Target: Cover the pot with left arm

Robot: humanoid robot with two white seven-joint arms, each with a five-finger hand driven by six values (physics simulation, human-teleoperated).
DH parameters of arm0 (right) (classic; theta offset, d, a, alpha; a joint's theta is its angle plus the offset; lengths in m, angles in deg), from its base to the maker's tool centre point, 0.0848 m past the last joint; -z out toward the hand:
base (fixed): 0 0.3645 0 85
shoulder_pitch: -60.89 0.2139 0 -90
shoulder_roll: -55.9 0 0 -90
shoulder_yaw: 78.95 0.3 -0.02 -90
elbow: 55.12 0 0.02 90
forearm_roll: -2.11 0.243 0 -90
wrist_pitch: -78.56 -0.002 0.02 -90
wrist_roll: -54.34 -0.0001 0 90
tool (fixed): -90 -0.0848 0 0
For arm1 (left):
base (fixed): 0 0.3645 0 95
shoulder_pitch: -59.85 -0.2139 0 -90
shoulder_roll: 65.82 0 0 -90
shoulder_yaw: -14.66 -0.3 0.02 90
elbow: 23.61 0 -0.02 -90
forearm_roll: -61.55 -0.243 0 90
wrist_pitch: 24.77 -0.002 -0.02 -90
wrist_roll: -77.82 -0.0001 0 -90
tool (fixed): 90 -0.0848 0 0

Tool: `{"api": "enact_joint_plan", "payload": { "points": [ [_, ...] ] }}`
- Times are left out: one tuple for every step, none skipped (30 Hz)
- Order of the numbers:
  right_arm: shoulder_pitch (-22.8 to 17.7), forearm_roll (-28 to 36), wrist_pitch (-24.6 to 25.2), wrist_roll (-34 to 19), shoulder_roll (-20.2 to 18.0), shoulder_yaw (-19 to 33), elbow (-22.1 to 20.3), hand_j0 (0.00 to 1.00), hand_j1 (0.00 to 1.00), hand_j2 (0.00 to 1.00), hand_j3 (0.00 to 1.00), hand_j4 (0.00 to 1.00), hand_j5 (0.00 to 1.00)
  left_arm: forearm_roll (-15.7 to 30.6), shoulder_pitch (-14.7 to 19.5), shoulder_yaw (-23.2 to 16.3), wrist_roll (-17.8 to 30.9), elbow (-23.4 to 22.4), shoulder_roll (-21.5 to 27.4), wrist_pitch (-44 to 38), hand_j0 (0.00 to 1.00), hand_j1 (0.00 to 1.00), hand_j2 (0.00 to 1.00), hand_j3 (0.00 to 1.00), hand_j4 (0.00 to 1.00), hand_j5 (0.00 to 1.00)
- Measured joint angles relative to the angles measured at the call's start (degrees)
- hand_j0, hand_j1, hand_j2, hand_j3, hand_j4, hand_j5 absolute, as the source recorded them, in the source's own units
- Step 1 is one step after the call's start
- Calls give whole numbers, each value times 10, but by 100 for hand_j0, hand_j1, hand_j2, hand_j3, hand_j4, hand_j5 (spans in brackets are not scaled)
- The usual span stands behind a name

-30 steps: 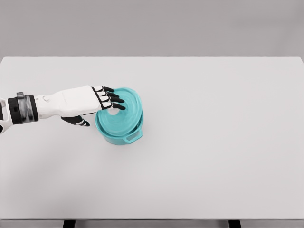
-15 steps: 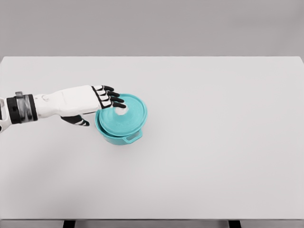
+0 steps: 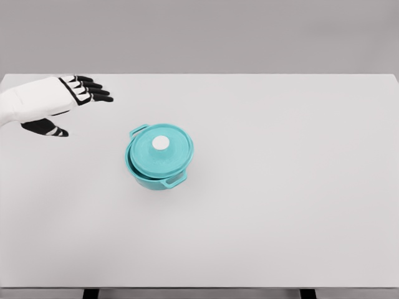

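Note:
A teal pot (image 3: pixel 157 176) stands on the white table, left of the middle. Its teal lid (image 3: pixel 163 151) with a white knob (image 3: pixel 161 143) lies on top of it, shifted slightly to the right of the pot's rim. My left hand (image 3: pixel 72 106) hovers up and to the left of the pot, well apart from it, fingers spread and holding nothing. The right arm is out of view.
The white table (image 3: pixel 280 187) fills the view, with its front edge at the bottom and a grey wall behind.
The left hand let go of the lid's knob and drew back up and to the left. The lid now rests flat on the pot.

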Motion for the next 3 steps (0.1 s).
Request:
{"api": "enact_joint_plan", "payload": {
  "points": [
    [0,0,0,0,0,0,0,100,100,100,100,100,100,0,0,1,0,-2,0,0,100,100,100,100,100,100],
    [0,0,0,0,0,0,0,100,100,100,100,100,100,0,-1,1,0,-3,1,0,100,100,100,100,100,100],
    [0,0,0,0,0,0,0,100,100,100,100,100,100,-1,-1,2,0,-4,1,0,100,100,100,100,100,100]
  ]
}}
